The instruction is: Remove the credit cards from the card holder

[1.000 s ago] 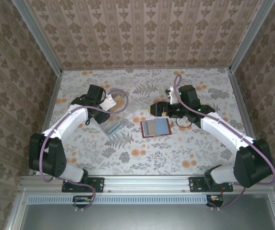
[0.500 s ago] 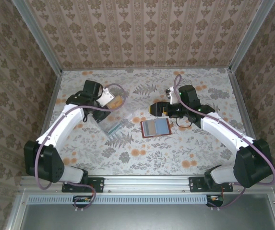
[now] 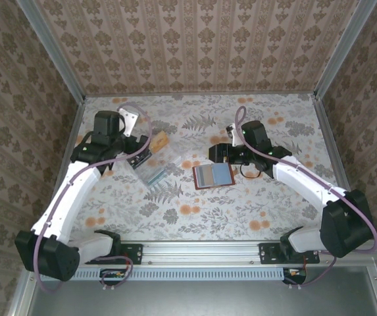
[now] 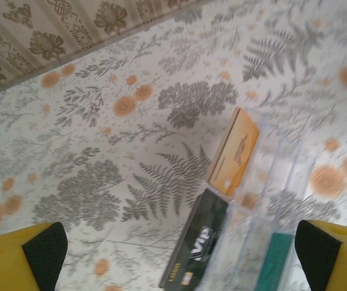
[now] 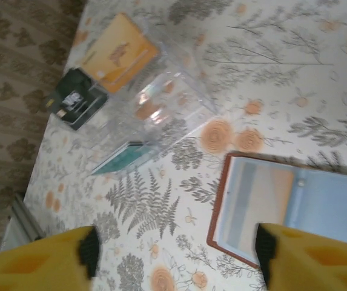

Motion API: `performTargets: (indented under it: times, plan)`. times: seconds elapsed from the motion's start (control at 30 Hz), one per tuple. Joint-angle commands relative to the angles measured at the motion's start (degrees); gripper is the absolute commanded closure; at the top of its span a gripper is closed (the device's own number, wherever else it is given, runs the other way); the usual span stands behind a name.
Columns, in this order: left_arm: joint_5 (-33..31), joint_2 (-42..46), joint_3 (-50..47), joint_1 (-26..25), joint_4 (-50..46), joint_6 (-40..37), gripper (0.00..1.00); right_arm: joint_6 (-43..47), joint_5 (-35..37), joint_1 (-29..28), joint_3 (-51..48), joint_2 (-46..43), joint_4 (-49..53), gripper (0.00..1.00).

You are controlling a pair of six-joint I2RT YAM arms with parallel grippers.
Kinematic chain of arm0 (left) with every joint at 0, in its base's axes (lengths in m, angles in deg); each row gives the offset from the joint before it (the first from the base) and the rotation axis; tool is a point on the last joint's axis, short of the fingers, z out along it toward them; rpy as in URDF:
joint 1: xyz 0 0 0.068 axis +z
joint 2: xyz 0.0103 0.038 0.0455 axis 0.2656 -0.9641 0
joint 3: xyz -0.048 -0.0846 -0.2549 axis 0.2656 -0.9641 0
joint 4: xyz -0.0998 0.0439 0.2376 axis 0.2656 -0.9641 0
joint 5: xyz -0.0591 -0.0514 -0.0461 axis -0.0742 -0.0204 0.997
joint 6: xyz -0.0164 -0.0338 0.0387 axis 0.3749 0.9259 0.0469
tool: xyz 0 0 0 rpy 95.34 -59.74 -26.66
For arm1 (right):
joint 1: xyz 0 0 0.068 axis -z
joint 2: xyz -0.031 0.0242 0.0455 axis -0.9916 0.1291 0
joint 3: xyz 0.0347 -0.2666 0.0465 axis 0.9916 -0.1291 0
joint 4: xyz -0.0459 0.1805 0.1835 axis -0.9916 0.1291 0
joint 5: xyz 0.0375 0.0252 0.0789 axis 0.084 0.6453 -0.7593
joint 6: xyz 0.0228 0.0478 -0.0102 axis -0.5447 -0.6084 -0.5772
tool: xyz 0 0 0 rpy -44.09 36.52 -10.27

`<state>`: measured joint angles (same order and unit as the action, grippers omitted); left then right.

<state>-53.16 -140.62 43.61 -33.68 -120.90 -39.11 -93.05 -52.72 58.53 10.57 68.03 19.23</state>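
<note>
The card holder (image 3: 213, 176) lies open on the floral table, reddish-brown with grey-blue pockets (image 5: 318, 206); its left pocket shows a tan face with a grey stripe. The orange card (image 4: 237, 154) leans on the rim of a clear tray (image 4: 282, 176), and the black card (image 4: 197, 245) lies beside it. The teal card (image 4: 279, 262) sits inside the tray. My left gripper (image 4: 182, 253) hangs open above these cards, holding nothing. My right gripper (image 5: 177, 250) hovers open just behind the holder's back edge, nothing between its fingers.
Patterned walls close in the table at the back and on both sides. The clear tray (image 3: 152, 168) stands left of centre, between the two grippers. Metal corner posts (image 3: 70, 79) rise at the back corners.
My left gripper has opened and let go of the black card, then drawn back to the left. The card now rests at the tray. My right gripper's jaws have narrowed somewhat.
</note>
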Motion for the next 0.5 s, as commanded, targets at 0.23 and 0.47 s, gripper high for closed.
performTargets:
  times: [0.23, 0.47]
  plan:
    - [13.3, -0.1, -6.3, -2.9, 6.3, 30.5, 0.25, 0.8, 12.2, -0.4, -4.0, 6.7, 3.4, 0.61]
    - [9.9, -3.6, -11.9, -14.6, 14.2, 40.5, 0.27, 1.6, 14.5, -1.0, -5.4, 11.7, 2.5, 0.74]
